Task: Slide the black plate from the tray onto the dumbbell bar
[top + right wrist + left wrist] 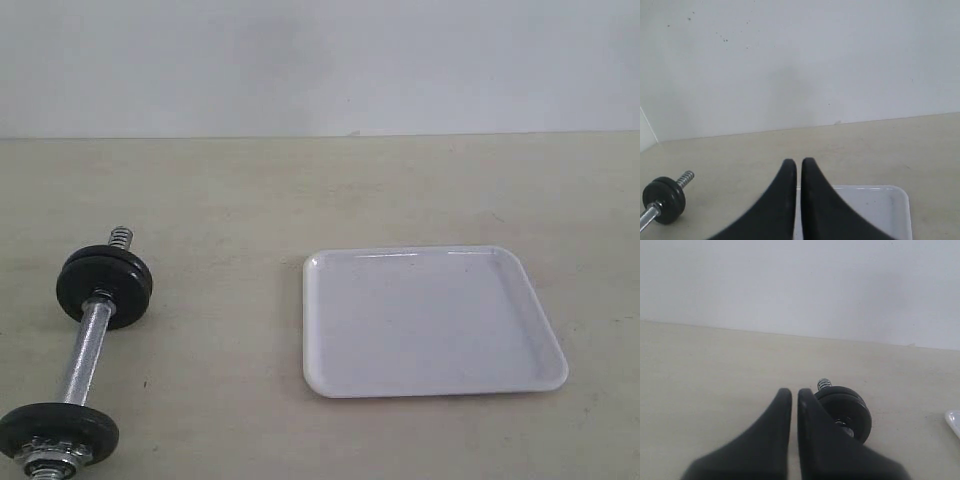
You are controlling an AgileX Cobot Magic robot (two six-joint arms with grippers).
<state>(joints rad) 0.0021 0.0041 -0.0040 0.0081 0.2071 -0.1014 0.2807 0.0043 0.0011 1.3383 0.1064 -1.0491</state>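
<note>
The dumbbell bar point(85, 345) lies on the table at the left, a chrome rod with a black disc point(104, 285) near its far threaded end and another black disc point(58, 432) at the near end beside a silver nut. The white tray point(430, 320) sits right of centre with nothing in it. No loose black plate shows in any view. My left gripper point(795, 392) is shut and holds nothing, with the bar's far disc point(845, 410) just beyond one finger. My right gripper point(799, 162) is also shut and holds nothing, above the tray point(880, 210). Neither gripper appears in the exterior view.
The beige table runs back to a plain white wall. The bar's far disc point(663, 199) and threaded tip point(685, 177) show off to one side in the right wrist view. A corner of the tray point(954, 419) shows at the edge of the left wrist view.
</note>
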